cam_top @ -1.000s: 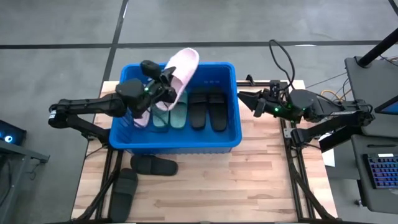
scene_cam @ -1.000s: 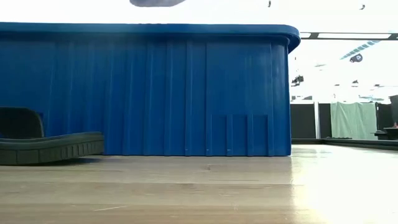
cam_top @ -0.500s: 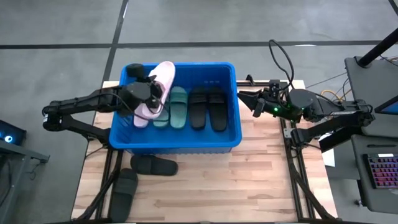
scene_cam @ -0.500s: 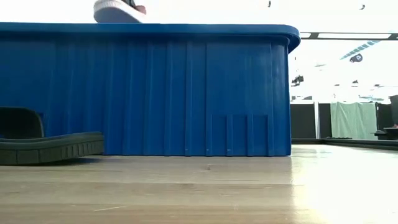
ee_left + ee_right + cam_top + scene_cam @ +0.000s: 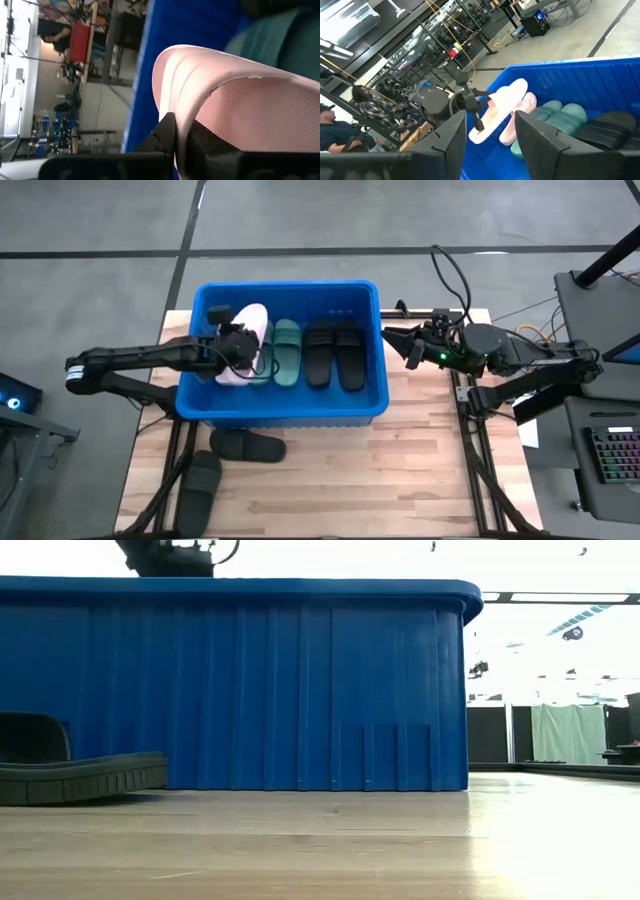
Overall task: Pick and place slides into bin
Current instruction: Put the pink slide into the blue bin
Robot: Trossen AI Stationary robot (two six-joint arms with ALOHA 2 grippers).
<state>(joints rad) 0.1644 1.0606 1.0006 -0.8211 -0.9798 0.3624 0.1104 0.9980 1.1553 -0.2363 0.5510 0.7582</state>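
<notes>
Bin (image 5: 283, 412) sits mid-desk (image 5: 420, 480), five slides in a row inside. Left hand (image 5: 237, 345) is clenched on the pink slide (image 5: 248, 330), lowering it onto its pair. Right hand (image 5: 400, 343) waits beside the bin, released. Two black slides (image 5: 246, 446) remain on the desk. Grip contact is probably on the strap; bin interior is hidden in the low view.

- bin (image 5: 283, 411): bright blue plastic, ribbed walls, smooth thick rim, slight sheen
- pink slide (image 5: 240, 120): matt foam, fine pebbled texture on one face, smooth moulded ridges on the other
- green slides (image 5: 282, 352): matt foam, ridged strap
- black slides in bin (image 5: 335, 352): matt foam
- black slide on bench (image 5: 80, 778): matt, grooved sole edge
- bench (image 5: 420, 470): pale wood planks, smooth, glossy reflection in low view
- left claw (image 5: 181, 141): matt black plastic fingers
- floor (image 5: 300, 215): grey, smooth, dull
</notes>
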